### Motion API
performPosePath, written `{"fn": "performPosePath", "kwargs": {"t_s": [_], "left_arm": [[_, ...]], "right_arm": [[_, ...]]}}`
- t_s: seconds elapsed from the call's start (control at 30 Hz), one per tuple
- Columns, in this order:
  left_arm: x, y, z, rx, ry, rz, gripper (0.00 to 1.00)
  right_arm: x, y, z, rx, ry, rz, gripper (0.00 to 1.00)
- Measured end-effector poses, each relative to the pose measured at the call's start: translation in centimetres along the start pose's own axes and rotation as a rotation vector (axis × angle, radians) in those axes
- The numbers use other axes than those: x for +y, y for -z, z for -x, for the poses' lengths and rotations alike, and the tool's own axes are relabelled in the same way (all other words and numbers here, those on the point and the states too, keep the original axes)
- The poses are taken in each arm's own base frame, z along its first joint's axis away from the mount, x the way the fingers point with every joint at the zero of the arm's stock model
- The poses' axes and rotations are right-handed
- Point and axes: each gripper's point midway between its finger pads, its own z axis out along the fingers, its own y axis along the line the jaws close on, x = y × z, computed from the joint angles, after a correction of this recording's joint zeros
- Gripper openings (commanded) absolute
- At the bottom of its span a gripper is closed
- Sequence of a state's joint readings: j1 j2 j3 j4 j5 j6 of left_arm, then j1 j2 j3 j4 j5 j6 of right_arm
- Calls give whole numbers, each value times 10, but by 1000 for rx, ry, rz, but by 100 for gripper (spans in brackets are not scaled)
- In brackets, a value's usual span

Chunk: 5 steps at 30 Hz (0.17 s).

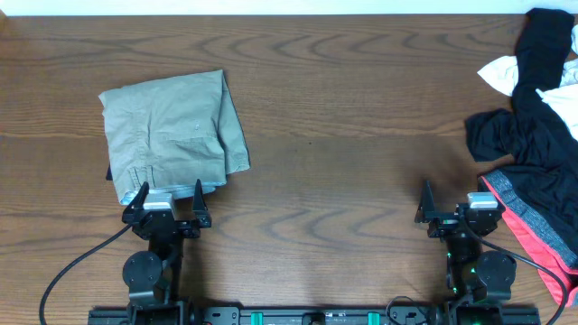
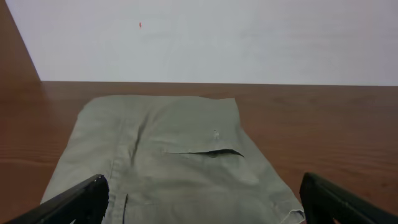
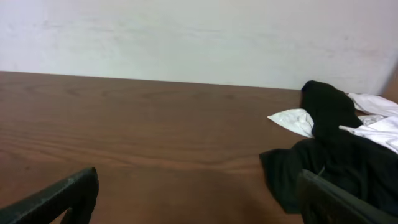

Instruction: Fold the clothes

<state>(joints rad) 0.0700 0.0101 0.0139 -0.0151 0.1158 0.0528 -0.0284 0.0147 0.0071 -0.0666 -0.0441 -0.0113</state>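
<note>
The pale khaki-green shorts [image 1: 172, 131] lay folded into a compact, roughly square bundle on the wooden table [image 1: 343, 108]. A back pocket slit faced up, and a sliver of pale blue lining showed at the edge nearest the robot. The left gripper [image 1: 170, 190] sat at that near edge with its jaws spread wide apart and nothing between them. In the overhead view its two black fingertips overlapped the hem, though whether they touched the cloth could not be told. From the left wrist view the shorts filled the space ahead of the fingers. Well apart from the shorts, on the robot's right, the other clothes lay in a loose, unfolded heap. A black garment [image 1: 533, 135] was draped across a white garment [image 1: 501, 74] at the far side, and a coral-pink garment [image 1: 533, 226] with a grey band lay closer to the robot. The right gripper [image 1: 452, 203] was level with the shorts' near edge, well to their right and just beside the heap. Its jaws were likewise wide apart and empty. Bare wood lay between the shorts and that heap.
</note>
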Motion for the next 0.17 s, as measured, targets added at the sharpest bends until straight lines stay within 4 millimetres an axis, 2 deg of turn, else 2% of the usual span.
{"fn": "performPosePath", "kwargs": {"t_s": [0.17], "left_arm": [[0,0,0,0,0,0,98]], "right_arm": [[0,0,0,0,0,0,99]]}}
